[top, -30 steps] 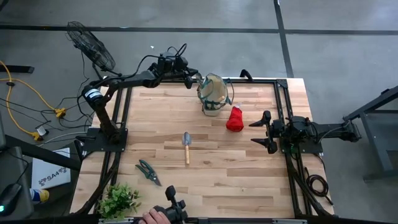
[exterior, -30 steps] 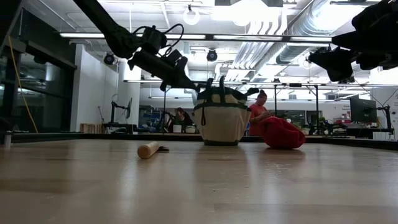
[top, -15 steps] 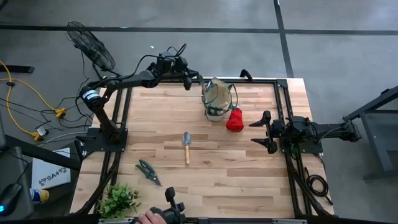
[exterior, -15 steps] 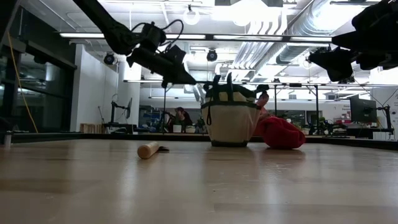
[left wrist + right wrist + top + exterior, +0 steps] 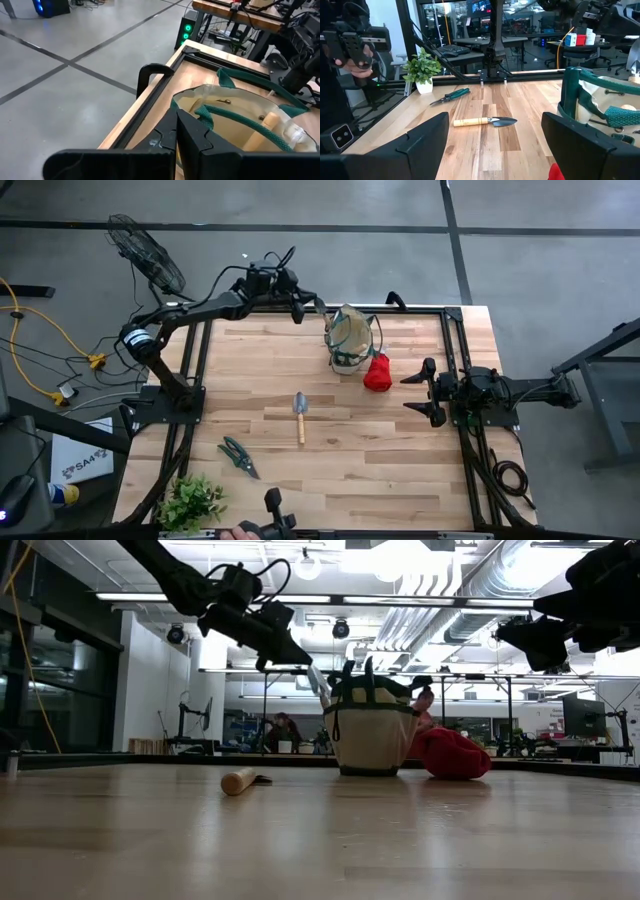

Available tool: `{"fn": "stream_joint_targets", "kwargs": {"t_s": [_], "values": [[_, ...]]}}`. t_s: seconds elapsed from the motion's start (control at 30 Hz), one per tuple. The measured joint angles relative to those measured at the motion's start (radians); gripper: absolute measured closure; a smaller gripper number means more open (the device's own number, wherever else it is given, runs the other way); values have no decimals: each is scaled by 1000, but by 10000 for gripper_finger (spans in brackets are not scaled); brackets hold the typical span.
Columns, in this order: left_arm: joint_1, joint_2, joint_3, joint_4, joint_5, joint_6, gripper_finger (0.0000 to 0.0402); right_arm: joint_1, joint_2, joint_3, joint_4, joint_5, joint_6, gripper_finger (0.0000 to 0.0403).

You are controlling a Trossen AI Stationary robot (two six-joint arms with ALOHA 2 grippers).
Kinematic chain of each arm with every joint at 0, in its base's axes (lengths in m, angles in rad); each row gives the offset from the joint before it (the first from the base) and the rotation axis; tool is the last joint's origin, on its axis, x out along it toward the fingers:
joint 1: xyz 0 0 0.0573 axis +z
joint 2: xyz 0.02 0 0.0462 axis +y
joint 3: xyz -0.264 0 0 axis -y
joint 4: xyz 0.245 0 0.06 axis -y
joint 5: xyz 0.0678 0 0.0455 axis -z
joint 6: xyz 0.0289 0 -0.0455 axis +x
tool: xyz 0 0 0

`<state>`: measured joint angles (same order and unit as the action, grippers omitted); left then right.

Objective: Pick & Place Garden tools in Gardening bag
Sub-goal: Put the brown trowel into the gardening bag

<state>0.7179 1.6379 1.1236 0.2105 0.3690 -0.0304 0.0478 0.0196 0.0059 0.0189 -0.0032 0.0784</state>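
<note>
Trowel waiting mid-surface, both hands elsewhere

The trowel lay mid-frame, handle toward the bottom edge, nearer the open, empty right hand; the closed left hand hovered by the gardening bag.

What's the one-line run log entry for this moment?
left gripper: shut, raised beside bag | right gripper: open, waiting at right edge | trowel, shears: on table

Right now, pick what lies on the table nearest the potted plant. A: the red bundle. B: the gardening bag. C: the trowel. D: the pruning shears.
D: in the high view the pruning shears lie just beside the potted plant, while the trowel sits farther toward the table's middle.
</note>
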Motion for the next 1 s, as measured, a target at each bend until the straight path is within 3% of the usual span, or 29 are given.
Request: {"fn": "stream_joint_targets", "kwargs": {"t_s": [0.8, 1.0], "values": [[-53, 49, 2, 16, 42, -1, 401, 0, 0, 0, 0, 0, 0, 92], [-53, 49, 2, 14, 28, -90, 401, 0, 0, 0, 0, 0, 0, 92]]}}
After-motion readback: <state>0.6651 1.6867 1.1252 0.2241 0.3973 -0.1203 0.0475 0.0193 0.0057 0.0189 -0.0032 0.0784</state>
